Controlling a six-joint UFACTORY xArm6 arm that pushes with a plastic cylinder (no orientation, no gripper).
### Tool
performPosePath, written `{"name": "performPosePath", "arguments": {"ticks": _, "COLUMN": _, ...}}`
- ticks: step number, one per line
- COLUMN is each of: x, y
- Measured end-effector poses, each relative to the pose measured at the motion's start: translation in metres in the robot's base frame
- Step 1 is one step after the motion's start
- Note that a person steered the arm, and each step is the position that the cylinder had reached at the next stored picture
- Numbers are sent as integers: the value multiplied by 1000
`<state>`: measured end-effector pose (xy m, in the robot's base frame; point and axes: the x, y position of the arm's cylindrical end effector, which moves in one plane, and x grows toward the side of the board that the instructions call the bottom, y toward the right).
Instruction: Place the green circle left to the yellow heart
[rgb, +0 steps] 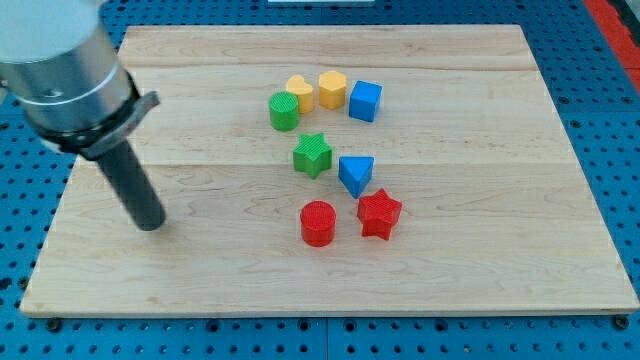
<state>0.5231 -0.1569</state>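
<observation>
Wooden board (480, 270) spanning nearly the whole view, on a blue pegboard (20, 200). No gripper here to open or close, only a dark rod ending at my tip (150, 226), resting on the board's left side, well apart from every block. Green circle (284, 111) at the far middle, touching or just beside the left of a yellow block (299, 92), apparently a heart; another yellow block (332, 88), shape unclear, just right of that, then a blue cube (365, 101). Nearer: green star (312, 155), blue triangle (355, 174), red cylinder (318, 223), red star (379, 214). Judged close to done: circle already left of the yellow pair, sitting slightly nearer; perhaps a small nudge left.
</observation>
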Motion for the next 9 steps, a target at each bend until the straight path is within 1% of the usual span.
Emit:
{"name": "performPosePath", "arguments": {"ticks": 1, "x": -1, "y": 43}}
{"name": "performPosePath", "arguments": {"ticks": 3, "x": -10, "y": 71}}
{"name": "performPosePath", "arguments": {"ticks": 4, "x": -38, "y": 77}}
{"name": "performPosePath", "arguments": {"ticks": 6, "x": -58, "y": 86}}
{"name": "performPosePath", "arguments": {"ticks": 7, "x": -70, "y": 104}}
{"name": "performPosePath", "arguments": {"ticks": 8, "x": -72, "y": 104}}
{"name": "performPosePath", "arguments": {"ticks": 9, "x": -91, "y": 104}}
